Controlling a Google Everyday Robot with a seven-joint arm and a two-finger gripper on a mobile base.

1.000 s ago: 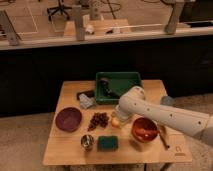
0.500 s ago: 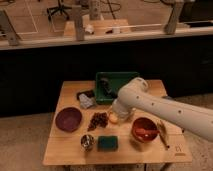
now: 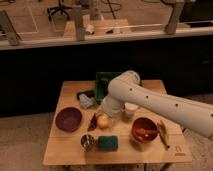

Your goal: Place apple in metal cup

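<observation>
1. Since the arm (image 3: 150, 102) comes in from the right of the view and bends down over the middle of the tabletop (image 3: 65, 152), the gripper (image 3: 107, 113) ends just above and slightly behind the apple (image 3: 102, 121). The two are so close that they look to be touching.
2. The gripper is grasping the apple.
3. The apple hangs in the air above the middle of the tabletop. The dark grapes (image 3: 93, 122) are just beside it on the view's left, and the white cup (image 3: 130, 110) stands a little behind it to the right.
4. The relation I steer by is that the metal cup (image 3: 87, 141) stands near the front edge. From the apple and the gripper it lies toward the camera and to the view's left, near but clearly apart.
5. A green sponge (image 3: 108, 143) lies just beside the metal cup on its right, and the purple bowl (image 3: 68, 119) sits behind it to the left.
6. My reading is that the apple is not yet in the cup, and what remains is a short diagonal carry forward and left.
7. The apple is round, so no long axis matters. It looks about as wide as the cup's mouth, so I judge that centring over the rim is the hard part.
</observation>
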